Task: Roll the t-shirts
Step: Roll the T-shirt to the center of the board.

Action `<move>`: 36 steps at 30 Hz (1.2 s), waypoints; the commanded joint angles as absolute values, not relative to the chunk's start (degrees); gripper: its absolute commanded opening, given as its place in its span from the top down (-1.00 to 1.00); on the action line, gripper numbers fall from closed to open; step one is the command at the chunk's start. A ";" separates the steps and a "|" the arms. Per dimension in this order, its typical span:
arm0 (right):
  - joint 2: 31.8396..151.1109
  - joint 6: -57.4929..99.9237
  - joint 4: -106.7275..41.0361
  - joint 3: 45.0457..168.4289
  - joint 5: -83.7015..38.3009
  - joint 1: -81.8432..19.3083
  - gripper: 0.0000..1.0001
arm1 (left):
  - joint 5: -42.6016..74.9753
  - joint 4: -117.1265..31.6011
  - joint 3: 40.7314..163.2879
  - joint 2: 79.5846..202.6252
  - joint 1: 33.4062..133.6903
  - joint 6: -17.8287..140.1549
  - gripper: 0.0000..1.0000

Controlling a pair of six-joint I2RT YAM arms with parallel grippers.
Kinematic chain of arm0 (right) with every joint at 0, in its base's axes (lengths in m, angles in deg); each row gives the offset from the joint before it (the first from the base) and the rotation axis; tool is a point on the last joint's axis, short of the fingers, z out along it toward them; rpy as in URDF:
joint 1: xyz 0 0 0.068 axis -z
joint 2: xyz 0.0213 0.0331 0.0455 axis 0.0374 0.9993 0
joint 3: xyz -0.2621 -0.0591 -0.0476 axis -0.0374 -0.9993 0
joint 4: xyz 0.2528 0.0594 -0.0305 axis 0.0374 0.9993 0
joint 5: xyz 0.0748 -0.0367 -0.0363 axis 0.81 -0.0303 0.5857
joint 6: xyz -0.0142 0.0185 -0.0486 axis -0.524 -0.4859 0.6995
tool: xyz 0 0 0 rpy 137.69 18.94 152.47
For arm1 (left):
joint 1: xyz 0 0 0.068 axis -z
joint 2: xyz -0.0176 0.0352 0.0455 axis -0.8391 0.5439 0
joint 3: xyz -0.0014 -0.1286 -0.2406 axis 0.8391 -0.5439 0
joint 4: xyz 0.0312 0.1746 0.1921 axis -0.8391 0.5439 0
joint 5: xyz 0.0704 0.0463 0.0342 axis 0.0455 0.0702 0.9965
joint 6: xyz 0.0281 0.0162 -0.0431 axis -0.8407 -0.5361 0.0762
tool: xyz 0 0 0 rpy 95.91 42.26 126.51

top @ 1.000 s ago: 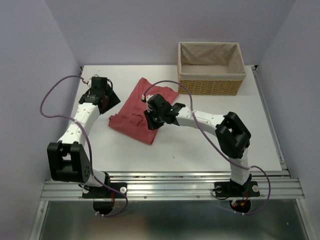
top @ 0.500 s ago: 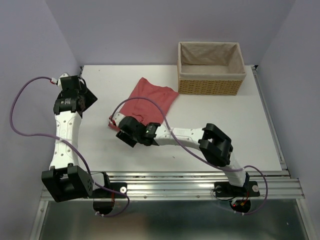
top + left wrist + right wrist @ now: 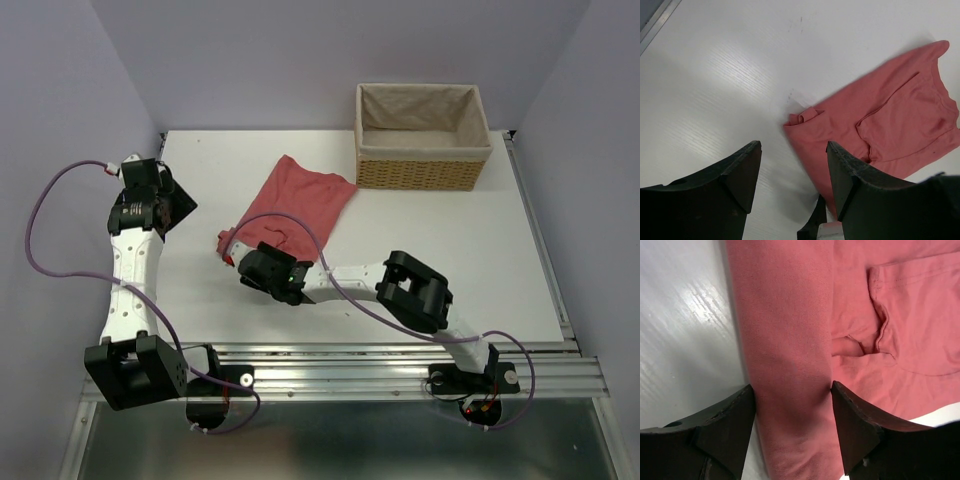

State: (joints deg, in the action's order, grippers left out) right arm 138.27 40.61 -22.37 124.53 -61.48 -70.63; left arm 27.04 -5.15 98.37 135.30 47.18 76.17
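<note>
Two grippers: both were found with fingers apart, and nothing was clamped in either.
Right gripper point(image 3: 791, 387): it was set low over the near-left end of the t-shirt point(image 3: 300, 200). Its fingers were spread to either side of a lengthwise fold, and cloth was seen running between them, unpinched.
Right arm, change: a second before, it had been placed over the middle of the cloth. It was since swung down to that near-left end.
Left gripper point(image 3: 794, 144): it was held over bare counter point(image 3: 500, 260), spread and empty. The cloth lay ahead and to its right, not touched.
Left arm, change: a second before, it had been reached in close to the t-shirt's far-left side. It was since drawn back toward the left edge of the counter.
T-shirt: it was laid flat as a long folded strip, running diagonally from near-left to far-right. Its far corner was just beside the wicker basket point(image 3: 420, 172); contact could not be told. No roll was formed yet.
Outline: the near edge was hidden under the right arm, so any shift of the cloth could not be judged.
Meaning for task: the flattening stage was judged finished. A roll was expected to be started from the near-left end by the right arm alone.
Risk: the fold was judged likely to open if only the top layer were caught.
</note>
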 commanded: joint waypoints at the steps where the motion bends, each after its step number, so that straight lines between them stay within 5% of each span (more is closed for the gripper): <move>1: 140.38 43.15 -29.64 121.63 -66.37 -70.61 -0.29 | 25.94 -6.12 97.69 135.04 46.77 74.90 -0.32; 3: 140.73 43.32 -31.76 120.40 -67.34 -70.61 -0.12 | 25.94 -6.12 97.17 134.78 46.77 74.90 -0.32; 5: 140.39 42.80 -32.83 120.05 -67.08 -70.61 0.27 | 26.03 -6.03 96.82 134.69 46.77 75.07 -0.32; 6: 139.60 42.36 -32.83 120.14 -65.60 -70.61 0.62 | 26.03 -6.03 96.55 134.78 46.77 75.07 -0.33; 10: 136.44 38.94 -32.39 120.14 -58.94 -69.38 0.98 | 24.98 -6.12 95.76 134.61 46.77 74.90 -0.33; 25: 132.56 11.69 -20.52 125.14 -13.33 -57.78 0.99 | 19.79 -7.26 94.44 133.55 46.77 73.49 -0.33; 36: 135.81 2.02 -20.61 128.66 5.77 -53.21 0.99 | 18.74 -7.96 92.69 133.81 46.77 73.31 -0.33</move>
State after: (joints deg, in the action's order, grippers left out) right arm 134.77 6.80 -19.90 124.75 -5.02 -54.08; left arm 20.02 -6.05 94.26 135.26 47.18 74.23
